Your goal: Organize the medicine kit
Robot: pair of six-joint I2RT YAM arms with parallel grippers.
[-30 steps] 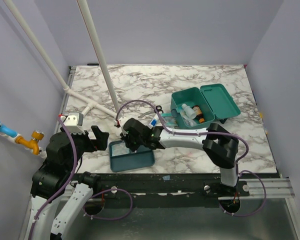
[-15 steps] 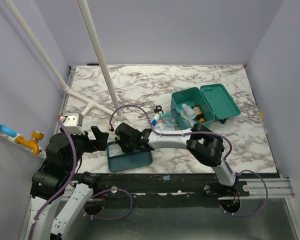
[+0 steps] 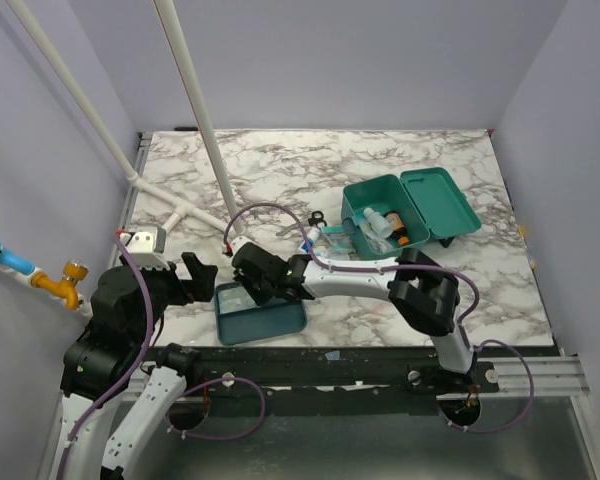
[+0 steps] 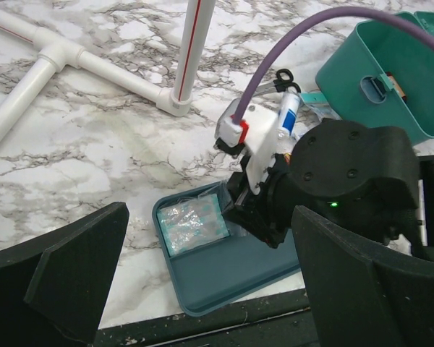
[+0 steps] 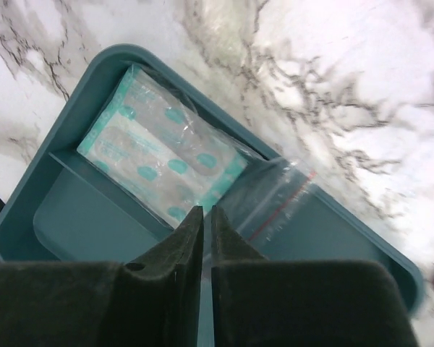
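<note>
Fingers [image 5: 170,278], right, over bagged plasters [image 5: 159,159] in tray [image 5: 72,238].

I am seeing the right arm [image 3: 345,280] showing white link shells between bulky black joint housings, a purple cable [image 4: 347,14] looping along it. A small green light [image 4: 333,204] is glowing on its black wrist housing, beside a white block bearing a red tab [image 4: 243,131]. The left arm [image 3: 120,310] is showing black above, white below, with blunt matte-black fingers [image 4: 72,275].

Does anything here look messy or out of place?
A tube lies loose on the marble table beside the open green box, not in it. The bag of plasters in the tray has its clear end rumpled.
</note>
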